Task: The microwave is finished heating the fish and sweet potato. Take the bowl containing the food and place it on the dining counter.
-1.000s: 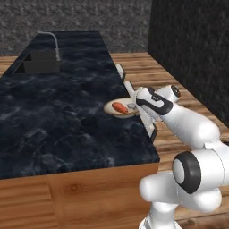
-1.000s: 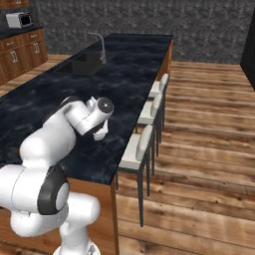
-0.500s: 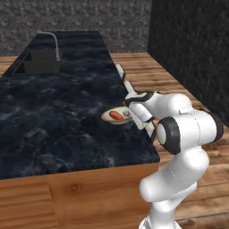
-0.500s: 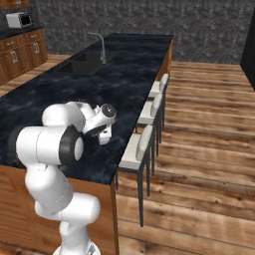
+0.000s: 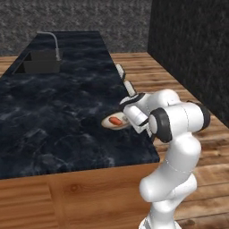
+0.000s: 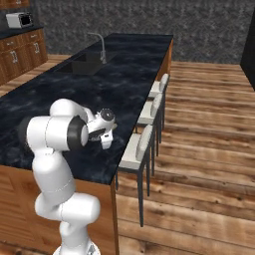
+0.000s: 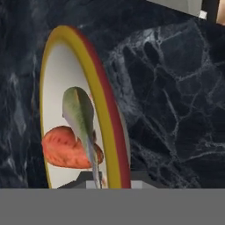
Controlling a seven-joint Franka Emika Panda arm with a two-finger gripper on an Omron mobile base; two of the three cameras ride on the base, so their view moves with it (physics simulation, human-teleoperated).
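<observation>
Bowl (image 5: 112,122) with sweet potato (image 5: 115,120) and fish (image 7: 80,113), low over dining counter (image 5: 53,116) near its stool-side edge, rim pinched by gripper (image 5: 126,118); release pending.

**Arm folded low, jaws closed**

Arm rises from base, elbow bent hard, forearm doubled back toward the left. Gripper (image 5: 127,117) sits low and pointing down, wrist rolled sideways. Jaws fully closed, clamped on bowl (image 5: 114,121) rim.
</observation>
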